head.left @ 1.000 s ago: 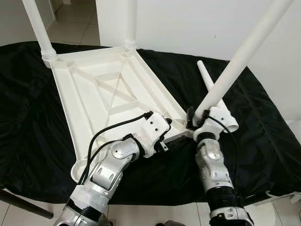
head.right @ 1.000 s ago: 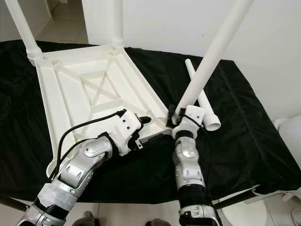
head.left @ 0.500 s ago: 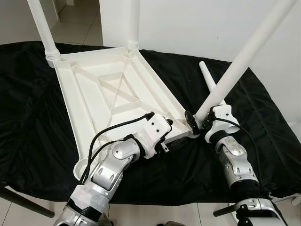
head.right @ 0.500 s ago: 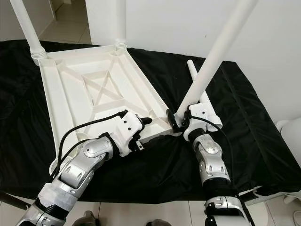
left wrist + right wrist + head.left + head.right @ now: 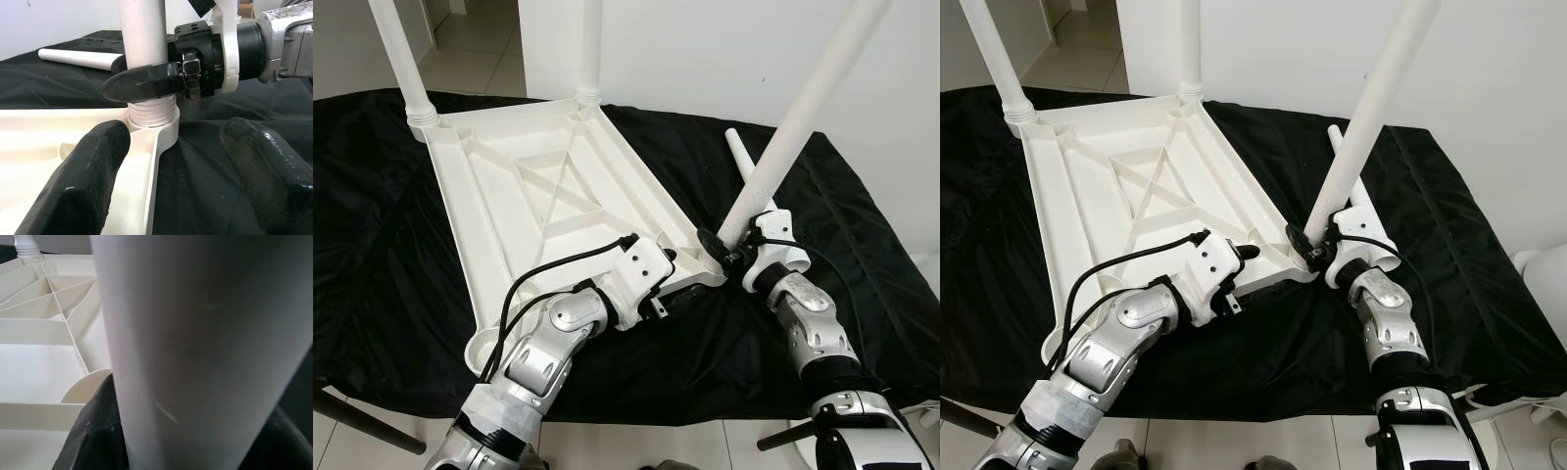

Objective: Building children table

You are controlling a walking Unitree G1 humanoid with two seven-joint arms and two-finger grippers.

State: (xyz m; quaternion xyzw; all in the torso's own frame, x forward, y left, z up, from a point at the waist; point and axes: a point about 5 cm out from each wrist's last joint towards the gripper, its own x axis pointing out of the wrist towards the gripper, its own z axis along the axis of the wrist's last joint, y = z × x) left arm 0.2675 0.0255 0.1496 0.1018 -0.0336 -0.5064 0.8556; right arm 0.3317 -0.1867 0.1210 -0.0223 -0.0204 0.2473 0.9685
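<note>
A white plastic table top (image 5: 548, 196) lies upside down on black cloth. Two white legs (image 5: 396, 59) (image 5: 588, 49) stand in its far corners. My right gripper (image 5: 729, 250) is shut on a third leg (image 5: 793, 108) low down; the leg leans to the right. Its threaded end (image 5: 150, 110) sits in the near right corner socket. In the right wrist view the leg (image 5: 195, 333) stands between the black fingers (image 5: 93, 431). My left gripper (image 5: 176, 171) is open astride the table top's rim beside that corner, one finger over the plastic and one over the cloth.
A loose white leg (image 5: 744, 162) lies on the cloth beyond the right gripper. The black cloth (image 5: 862, 255) covers the whole work surface, with a white wall behind and tiled floor at the near edge. A dark rod (image 5: 362, 426) pokes out at lower left.
The held leg has tipped more upright at the corner socket. My right forearm has swung out to the right. The left arm has barely moved.
</note>
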